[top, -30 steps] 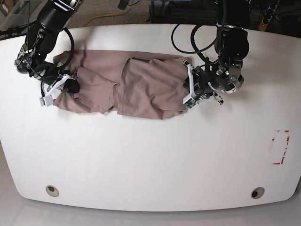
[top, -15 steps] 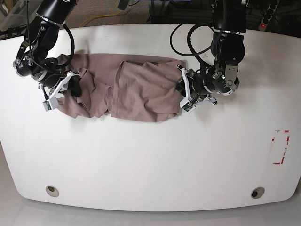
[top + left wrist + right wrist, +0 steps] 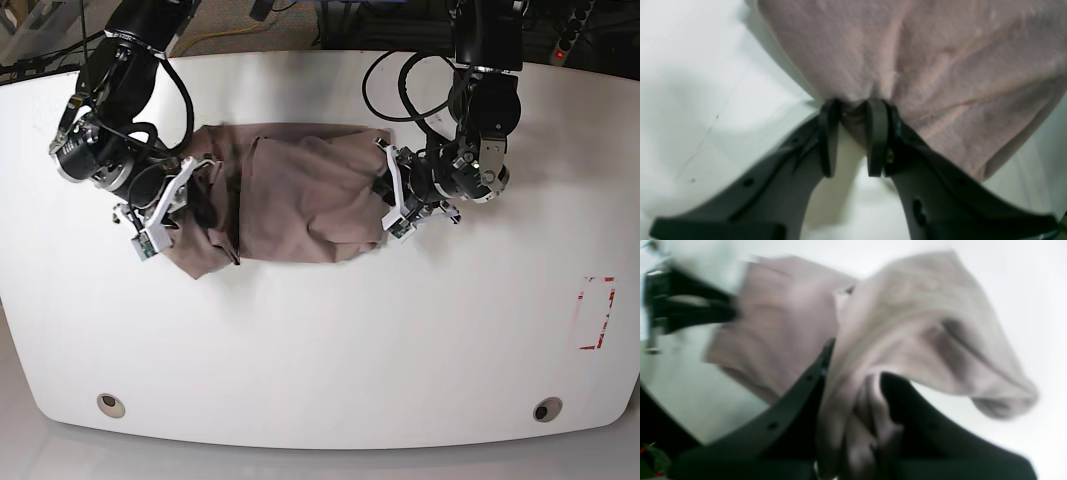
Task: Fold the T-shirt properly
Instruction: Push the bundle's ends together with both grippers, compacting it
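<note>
The mauve-brown T-shirt (image 3: 300, 195) lies bunched on the white table (image 3: 320, 330), with its left end lifted and folded inward. My right gripper (image 3: 188, 200), on the base view's left, is shut on that left end. In the right wrist view, bunched cloth (image 3: 923, 323) fills the space between the jaws of the right gripper (image 3: 853, 406). My left gripper (image 3: 388, 203), on the base view's right, is shut on the shirt's right edge. In the left wrist view, the left gripper (image 3: 852, 111) pinches a fold of the shirt (image 3: 923, 60) between its dark fingers (image 3: 877, 133).
A red-marked rectangle (image 3: 597, 312) sits near the table's right edge. Two round grommets (image 3: 111, 404) (image 3: 546, 409) sit near the front edge. Black cables (image 3: 400, 90) loop behind the left arm. The other gripper (image 3: 686, 311) shows blurred at the right wrist view's upper left.
My right gripper has moved rightward and toward the front with the shirt's left end, shortening the shirt. My left gripper has shifted slightly left, still holding the right edge.
</note>
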Controlling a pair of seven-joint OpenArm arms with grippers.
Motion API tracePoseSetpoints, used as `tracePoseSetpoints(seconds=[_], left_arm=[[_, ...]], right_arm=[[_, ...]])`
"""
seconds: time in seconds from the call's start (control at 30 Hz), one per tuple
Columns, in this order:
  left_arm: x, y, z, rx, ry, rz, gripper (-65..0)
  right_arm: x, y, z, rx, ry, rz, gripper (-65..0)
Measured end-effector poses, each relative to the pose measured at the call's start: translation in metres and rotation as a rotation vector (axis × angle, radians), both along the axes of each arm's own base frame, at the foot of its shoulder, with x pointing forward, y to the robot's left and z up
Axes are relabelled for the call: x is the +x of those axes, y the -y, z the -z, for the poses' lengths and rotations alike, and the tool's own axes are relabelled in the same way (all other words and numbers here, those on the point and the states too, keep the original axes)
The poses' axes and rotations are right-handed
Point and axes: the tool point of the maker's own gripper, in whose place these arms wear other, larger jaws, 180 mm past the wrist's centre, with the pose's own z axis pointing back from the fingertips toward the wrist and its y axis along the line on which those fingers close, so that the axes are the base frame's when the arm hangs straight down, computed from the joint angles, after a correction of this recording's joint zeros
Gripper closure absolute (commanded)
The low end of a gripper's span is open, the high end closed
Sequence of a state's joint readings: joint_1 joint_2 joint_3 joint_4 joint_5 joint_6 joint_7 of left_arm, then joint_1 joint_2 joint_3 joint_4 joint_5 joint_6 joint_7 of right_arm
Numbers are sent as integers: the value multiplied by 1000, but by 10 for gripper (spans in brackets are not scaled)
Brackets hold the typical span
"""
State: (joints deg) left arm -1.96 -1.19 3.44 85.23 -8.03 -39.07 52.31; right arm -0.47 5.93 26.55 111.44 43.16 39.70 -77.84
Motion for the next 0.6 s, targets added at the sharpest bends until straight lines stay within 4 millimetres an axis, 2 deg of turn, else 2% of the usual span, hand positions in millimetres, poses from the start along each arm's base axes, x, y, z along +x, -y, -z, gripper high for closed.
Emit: tracePoseSetpoints(seconds=[0.3,0.47,0.6], left_arm=[[-1,7,1,-21,-2,-1,-122],[-2,8,0,-30,0,-2,-122],[-2,8,0,-28,-1,-1,-122]], right_arm=[[12,-39,-6,79,16,-42,0],[18,-69,6,176,-5,-91,-6],[18,-92,24,242,-41,-133,-127]])
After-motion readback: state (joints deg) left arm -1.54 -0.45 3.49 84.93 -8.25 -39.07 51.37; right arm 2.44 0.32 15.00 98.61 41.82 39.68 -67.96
